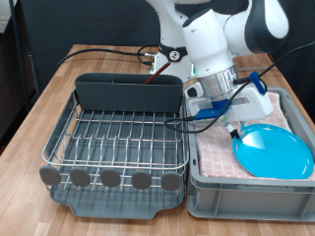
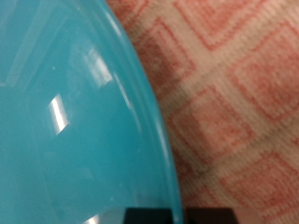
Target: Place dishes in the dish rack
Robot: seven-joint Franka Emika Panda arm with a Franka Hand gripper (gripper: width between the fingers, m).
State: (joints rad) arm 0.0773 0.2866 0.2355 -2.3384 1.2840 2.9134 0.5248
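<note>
Rack (image 1: 123,138) bare — plate (image 1: 273,150) in the crate (image 1: 246,182) under the gripper (image 1: 236,126); jaws shut, nothing racked yet.

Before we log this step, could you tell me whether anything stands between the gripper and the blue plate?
Nothing visible does: the gripper hangs right at the blue plate lying in the cloth-lined crate, and the wrist view shows only plate and cloth.

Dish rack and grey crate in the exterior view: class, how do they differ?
The dish rack is open silver wire on a dark tray; the grey crate is solid-walled and lined with pink checked cloth. No dishes show in the rack; the crate holds the blue plate. Both are rectangular, side by side.
</note>
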